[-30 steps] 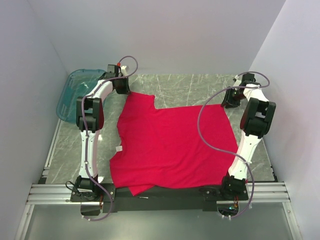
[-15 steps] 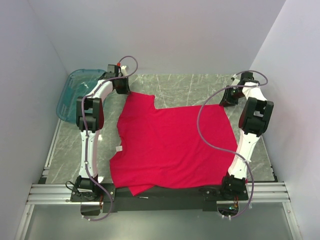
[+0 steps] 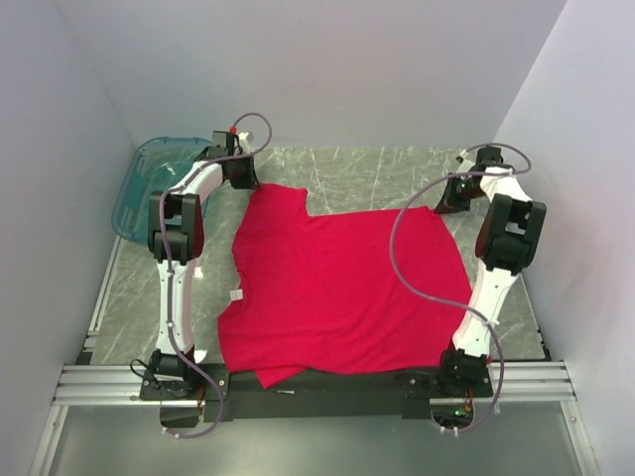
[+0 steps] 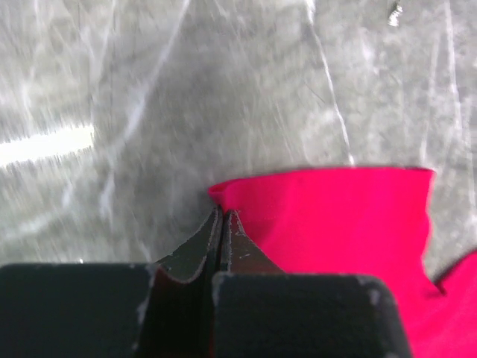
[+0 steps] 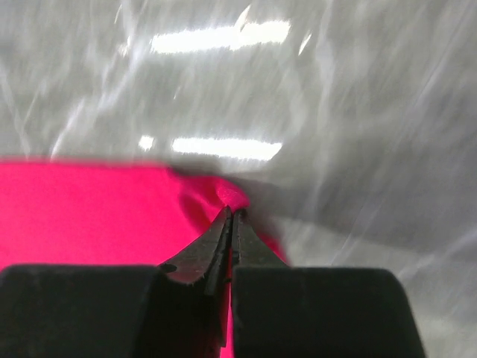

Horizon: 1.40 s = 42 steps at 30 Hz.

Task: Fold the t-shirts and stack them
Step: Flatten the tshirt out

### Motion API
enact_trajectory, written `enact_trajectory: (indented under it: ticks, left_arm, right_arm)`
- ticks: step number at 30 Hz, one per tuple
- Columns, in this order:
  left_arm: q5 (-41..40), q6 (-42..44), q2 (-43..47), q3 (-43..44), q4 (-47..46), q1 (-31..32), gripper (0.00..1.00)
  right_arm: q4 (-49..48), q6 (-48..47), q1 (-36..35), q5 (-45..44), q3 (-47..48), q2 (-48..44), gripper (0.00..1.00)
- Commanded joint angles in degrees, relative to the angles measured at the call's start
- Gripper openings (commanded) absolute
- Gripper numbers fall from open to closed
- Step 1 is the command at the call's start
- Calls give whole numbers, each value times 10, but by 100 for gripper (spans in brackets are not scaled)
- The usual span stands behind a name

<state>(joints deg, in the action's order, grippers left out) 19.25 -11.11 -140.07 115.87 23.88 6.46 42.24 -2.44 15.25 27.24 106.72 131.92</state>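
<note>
The red t-shirt (image 3: 337,288) lies spread flat on the marble table, its white neck label (image 3: 236,295) at the left edge. My left gripper (image 3: 250,184) is at the shirt's far left corner, shut on the cloth edge (image 4: 335,216); in the left wrist view the jaws (image 4: 222,214) pinch a red fold. At the far right corner my right gripper (image 3: 443,206) is shut on the shirt; the right wrist view shows its tips (image 5: 231,214) clamped on a raised bump of red cloth (image 5: 89,212).
A see-through teal tub (image 3: 144,178) stands at the back left beside the left arm. Grey marble table (image 3: 367,169) shows behind the shirt. White walls close in on both sides. A metal rail (image 3: 317,382) runs along the near edge.
The right gripper has closed its jaws on the shirt's far right corner, and its wrist has shifted slightly. The left arm and the shirt have stayed put.
</note>
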Motion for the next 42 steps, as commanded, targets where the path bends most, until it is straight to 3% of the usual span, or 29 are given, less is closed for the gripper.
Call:
enact_trajectory:
  ticks: [1, 4, 8, 12, 15, 20, 25, 30, 42]
  left_arm:
    - [20, -34, 90, -32, -51, 1, 0]
    - [32, -51, 175, -69, -82, 1, 0]
    - [39, -66, 284, -150, -121, 2, 0]
    - [34, -78, 398, -173, -132, 2, 0]
    - [25, -90, 486, -153, -138, 2, 0]
    - [12, -121, 624, -79, -172, 2, 0]
    - [-28, -139, 722, -4, -219, 2, 1]
    - [-54, -169, 789, 3, -296, 5, 1]
    - [-74, -184, 824, 40, -292, 13, 1]
  right_arm:
    - [-66, -15, -11, 27, -78, -145, 0]
    - [-104, -36, -19, 27, -204, -266, 0]
    - [-113, -93, -26, 31, -268, -428, 0]
    - [-90, -134, -28, -2, -222, -577, 0]
    - [-65, -149, -28, -5, -124, -631, 0]
    - [-15, -124, -26, -5, 82, -668, 0]
    - [-32, -59, -26, -25, 253, -691, 0]
    - [-108, -24, -27, -68, 273, -751, 0]
    - [-123, -33, -27, -118, 264, -803, 0]
